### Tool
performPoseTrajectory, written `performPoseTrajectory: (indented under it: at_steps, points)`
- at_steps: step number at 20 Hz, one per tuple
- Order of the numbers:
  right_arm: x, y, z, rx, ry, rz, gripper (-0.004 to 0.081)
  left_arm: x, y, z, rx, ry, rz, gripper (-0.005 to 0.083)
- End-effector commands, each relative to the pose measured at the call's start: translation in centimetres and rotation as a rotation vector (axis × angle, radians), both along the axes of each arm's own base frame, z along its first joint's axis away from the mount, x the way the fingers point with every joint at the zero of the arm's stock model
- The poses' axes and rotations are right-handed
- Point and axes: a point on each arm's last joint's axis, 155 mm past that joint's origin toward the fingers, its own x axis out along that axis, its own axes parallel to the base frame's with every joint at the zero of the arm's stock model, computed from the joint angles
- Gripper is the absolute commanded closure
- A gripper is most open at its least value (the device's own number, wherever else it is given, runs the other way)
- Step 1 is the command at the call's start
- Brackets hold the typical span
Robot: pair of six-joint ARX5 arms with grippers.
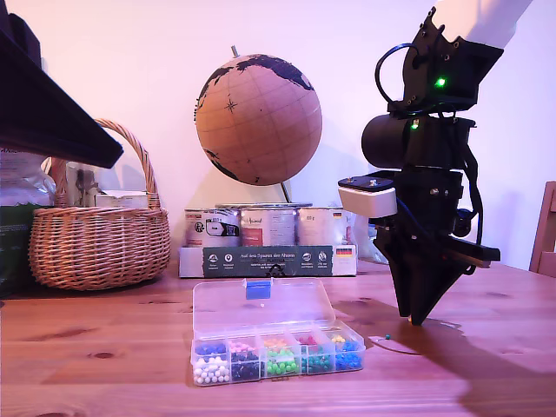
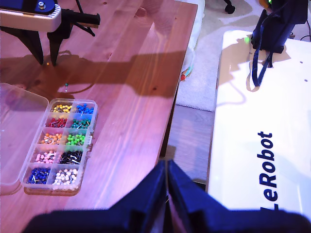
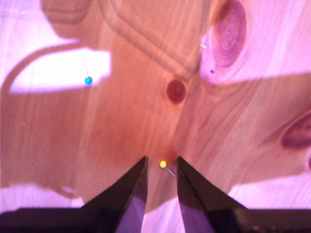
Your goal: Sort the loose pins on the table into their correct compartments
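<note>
Your second end effector (image 3: 162, 177) stands tip-down on the desk (image 1: 486, 347), fingers slightly parted, with the yellow pin (image 3: 163, 164) lying between the tips, not gripped. The green pin (image 3: 88, 80) lies apart from it, near the organiser box (image 1: 276, 347), which sits open with its cells sorted by colour. Your first end effector (image 2: 166, 187) is raised off the desk's edge, pressed closed and holding nothing.

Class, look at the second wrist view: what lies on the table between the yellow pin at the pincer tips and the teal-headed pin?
Only bare wood grain separates the yellow pin from the teal-headed pin; the dark knot sits off that line.
</note>
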Motion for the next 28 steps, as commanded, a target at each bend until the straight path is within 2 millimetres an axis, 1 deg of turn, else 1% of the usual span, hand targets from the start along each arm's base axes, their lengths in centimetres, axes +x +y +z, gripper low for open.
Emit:
performPoseTrajectory:
  at_steps: [1, 5, 9, 12, 15, 19, 22, 24, 25, 27, 28]
  points:
    - [-0.9, -0.3, -2.3, -0.026, 0.058, 0.001, 0.0617, 0.2, -0.1, 0.1, -0.001, -0.003, 0.004, 0.0797]
    - [-0.8, -0.3, -2.3, -0.025, 0.055, 0.001, 0.0635, 0.2, -0.1, 0.1, 0.000, -0.004, 0.006, 0.0797]
    - [-0.7, -0.2, -2.4, -0.023, 0.050, 0.002, 0.0680, 0.2, -0.1, 0.1, 0.000, -0.004, 0.006, 0.0797]
    - [-1.0, -0.4, -3.0, -0.031, 0.070, 0.003, 0.0709, 0.2, -0.1, 0.1, 0.000, -0.003, 0.006, 0.0797]
    - [-1.0, -0.5, -3.7, -0.042, 0.077, 0.008, 0.0775, 0.1, 0.0, -0.1, 0.004, 0.001, 0.006, 0.0797]
    - [-1.1, -0.5, -4.3, -0.048, 0.085, 0.008, 0.0782, 0.1, 0.0, -0.1, 0.005, 0.002, 0.006, 0.0797]
    - [-0.9, -1.2, -4.3, -0.082, 0.074, -0.007, 0.0782, 0.1, 0.0, -0.1, 0.005, 0.002, 0.006, 0.0797]
    - [-0.8, -1.7, -4.3, -0.108, 0.071, -0.065, 0.0782, 0.1, 0.0, -0.1, 0.005, 0.002, 0.006, 0.0797]
    - [-1.1, -1.7, -4.2, -0.112, 0.086, -0.086, 0.0782, 0.1, 0.0, -0.1, 0.005, 0.002, 0.006, 0.0797]
    - [-1.6, -1.5, -3.8, -0.105, 0.113, -0.190, 0.0782, 0.1, 0.0, -0.1, 0.006, 0.001, 0.006, 0.0797]
    - [-1.5, -1.3, -3.4, -0.100, 0.114, -0.236, 0.0782, 0.1, 0.1, -0.1, 0.008, 0.000, 0.007, 0.0797]
